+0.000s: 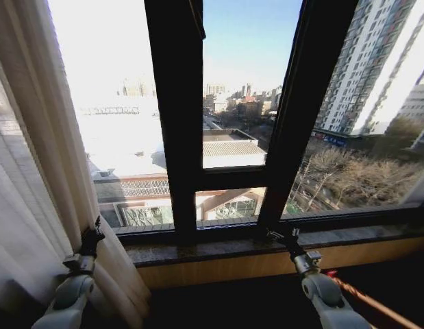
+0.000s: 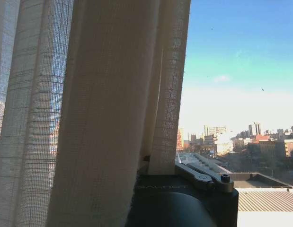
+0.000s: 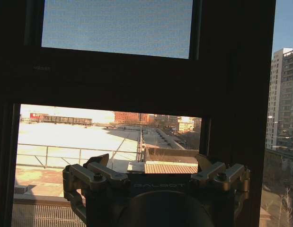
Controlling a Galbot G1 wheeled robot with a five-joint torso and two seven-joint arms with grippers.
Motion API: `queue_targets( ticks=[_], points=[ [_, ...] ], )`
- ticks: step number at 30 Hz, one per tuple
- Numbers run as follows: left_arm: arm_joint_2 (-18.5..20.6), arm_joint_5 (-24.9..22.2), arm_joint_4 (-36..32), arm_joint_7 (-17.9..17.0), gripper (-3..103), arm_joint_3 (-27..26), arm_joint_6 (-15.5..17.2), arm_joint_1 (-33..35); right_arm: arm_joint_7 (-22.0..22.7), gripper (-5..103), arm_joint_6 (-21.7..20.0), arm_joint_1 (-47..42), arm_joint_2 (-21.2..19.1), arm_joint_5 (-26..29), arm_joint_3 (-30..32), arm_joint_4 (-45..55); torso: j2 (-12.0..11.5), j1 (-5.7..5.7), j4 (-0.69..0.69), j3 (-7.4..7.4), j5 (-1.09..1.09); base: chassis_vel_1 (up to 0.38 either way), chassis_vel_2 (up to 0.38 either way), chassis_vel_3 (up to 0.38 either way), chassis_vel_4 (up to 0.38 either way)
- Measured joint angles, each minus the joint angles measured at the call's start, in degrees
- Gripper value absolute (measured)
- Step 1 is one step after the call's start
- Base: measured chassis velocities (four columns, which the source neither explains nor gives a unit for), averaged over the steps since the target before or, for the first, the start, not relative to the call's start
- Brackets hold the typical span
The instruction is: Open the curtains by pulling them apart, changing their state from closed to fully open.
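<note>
A large window (image 1: 246, 116) with a dark frame (image 1: 176, 123) filled the wall, split by 2 thick uprights and a crossbar into several panes. Below it ran a dark polished stone sill (image 1: 218, 248) above a strip of light wooden panelling (image 1: 253, 266). Bright daylight came through the glass, glaring strongly at the upper left. Outside lay a clear blue sky (image 2: 241, 42), low rooftops (image 1: 232, 147), a pale flat roof terrace with a railing (image 3: 66, 153), bare trees (image 1: 355, 178), and a tall residential tower (image 1: 362, 62) on the right. The room below the sill was in deep shadow.
</note>
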Motion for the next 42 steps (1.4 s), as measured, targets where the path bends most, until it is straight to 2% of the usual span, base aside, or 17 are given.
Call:
queue_targets(
  ticks=[9,13,16,26,42],
  points=[
    [-0.5,0.2,0.1,-0.3,0,-0.1,0.0,-0.2,0.0,100,0.0,0.0,0.0,0.0,0.0,0.0,0.0,-0.01,0.01,-0.01,-0.02,0.273,0.241,-0.263,-0.264],
    [-0.7,0.3,0.4,-0.3,0,-0.1,0.0,-0.4,0.0,100,0.0,0.0,0.0,0.0,0.0,0.0,0.0,0.00,0.02,0.00,-0.02,0.031,0.041,-0.038,-0.060],
    [-0.8,0.4,1.0,-0.3,0,0.0,0.0,-0.8,0.0,100,0.0,0.0,0.0,0.0,0.0,0.0,0.0,0.01,-0.01,0.02,0.08,0.000,0.000,0.000,0.000],
    [-0.5,0.4,2.4,-0.3,0,0.0,-0.1,-2.0,0.0,100,0.0,0.0,0.0,0.0,0.0,0.0,0.0,0.00,-0.01,0.01,-0.01,0.057,0.015,-0.051,-0.033],
    [-0.4,0.5,3.5,-0.3,0,0.1,-0.6,-2.9,0.0,100,0.0,0.0,0.0,0.0,0.0,0.0,0.0,0.00,0.02,0.00,0.01,0.254,0.210,-0.260,-0.208]
  ],
)
